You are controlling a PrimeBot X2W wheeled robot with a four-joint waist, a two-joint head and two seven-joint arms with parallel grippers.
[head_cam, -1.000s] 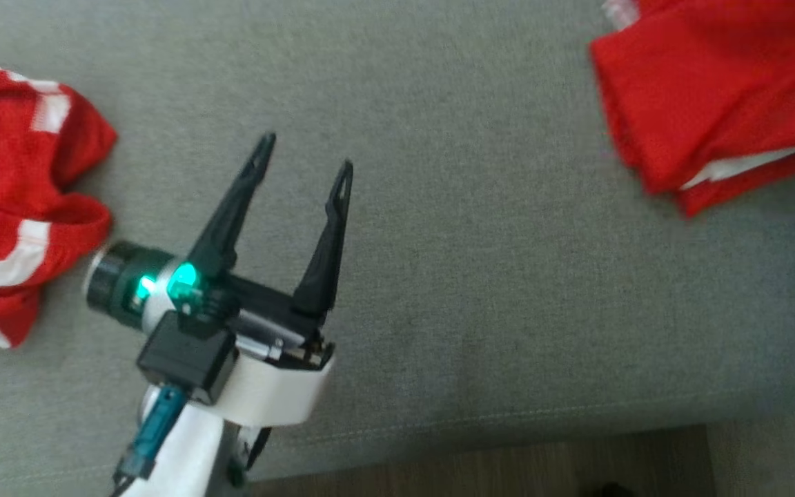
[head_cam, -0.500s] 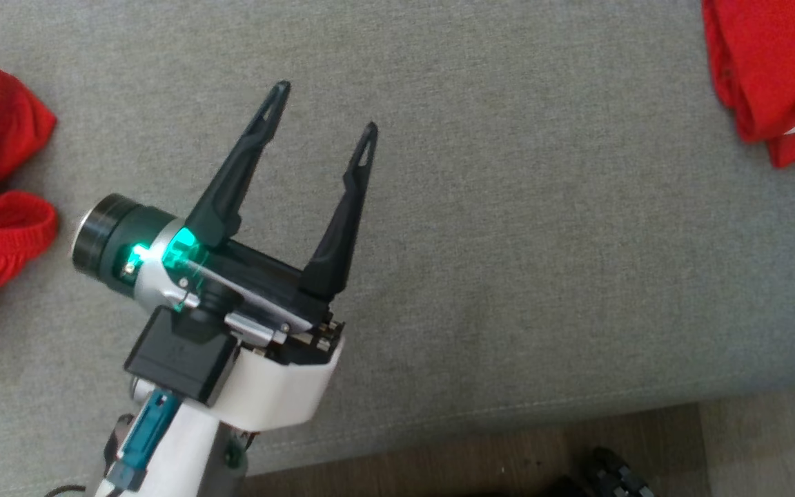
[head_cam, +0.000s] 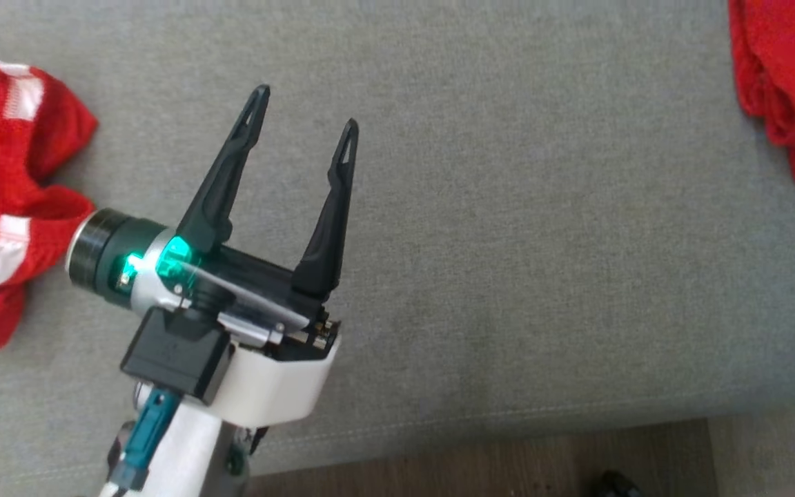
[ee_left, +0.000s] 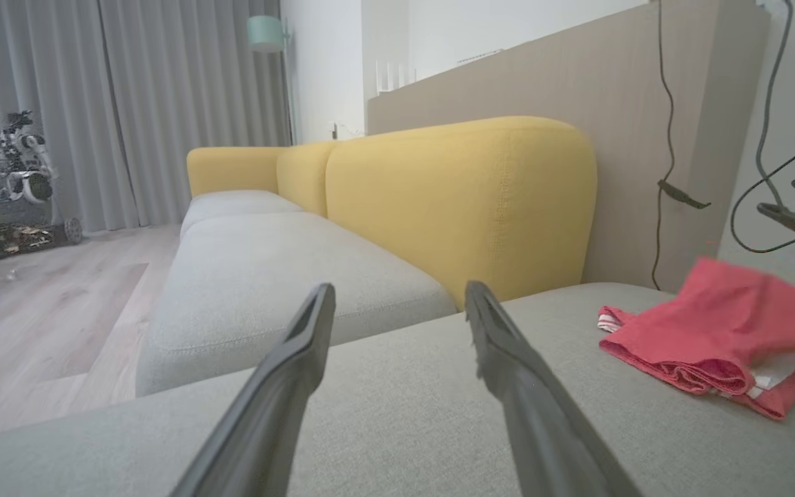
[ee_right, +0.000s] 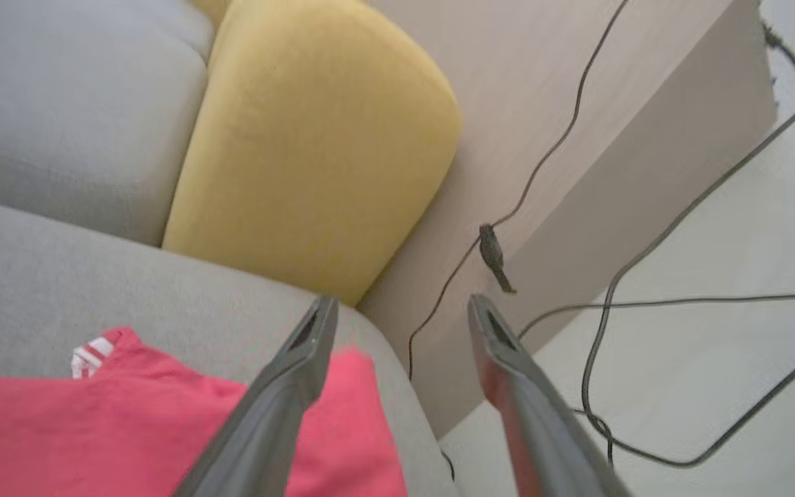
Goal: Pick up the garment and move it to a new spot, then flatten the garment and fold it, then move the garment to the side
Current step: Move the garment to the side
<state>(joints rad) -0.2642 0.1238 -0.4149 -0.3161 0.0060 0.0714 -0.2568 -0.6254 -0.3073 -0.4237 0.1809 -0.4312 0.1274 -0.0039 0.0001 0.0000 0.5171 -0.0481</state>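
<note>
Folded red garment (head_cam: 780, 76) lies at the right end of a grey seat cushion (head_cam: 542, 262). Right gripper (ee_right: 401, 307), fingers spread and empty, hangs over that end; lifting straight up should spare the fold. Left gripper (head_cam: 304, 110) gapes empty mid-cushion.

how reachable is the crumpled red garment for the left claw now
Probably yes: the left claw is open and empty, and the crumpled red garment lies beside its wrist on the grey cushion with nothing between. Its fingers point away, so it must turn.
</note>
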